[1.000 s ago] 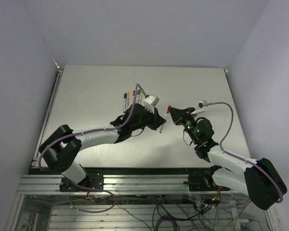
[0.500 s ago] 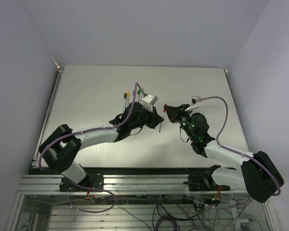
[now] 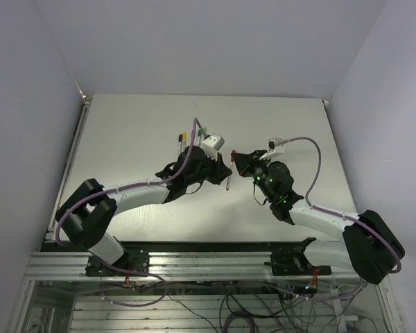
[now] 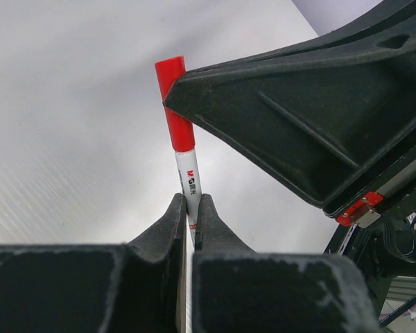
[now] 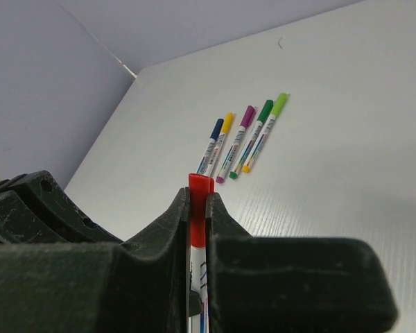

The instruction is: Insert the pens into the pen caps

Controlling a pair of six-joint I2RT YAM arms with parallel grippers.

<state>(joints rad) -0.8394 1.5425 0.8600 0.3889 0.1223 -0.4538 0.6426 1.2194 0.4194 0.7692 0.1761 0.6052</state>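
Note:
My left gripper [image 3: 225, 171] is shut on the white barrel of a pen [image 4: 189, 182], which points up and away in the left wrist view. My right gripper [image 3: 238, 160] is shut on a red pen cap [image 5: 200, 208], with its finger [image 4: 298, 118] pressing the cap [image 4: 173, 104] from the right. The cap sits on the end of the pen, and the white barrel [image 5: 197, 277] shows just below it between my right fingers. The two grippers [image 4: 189, 205] [image 5: 199, 202] meet above the table's middle. The pen's lower end [image 3: 228, 183] sticks out below the left gripper.
Several capped pens [image 5: 243, 142] (blue, yellow, magenta, green, light green) lie side by side on the white table [image 3: 125, 139], just behind the left gripper in the top view [image 3: 191, 139]. Walls stand to the left, back and right.
My right gripper has moved left with the red cap and closed up to the left gripper. The cap now sits on the pen's end. The left gripper shifted slightly left.

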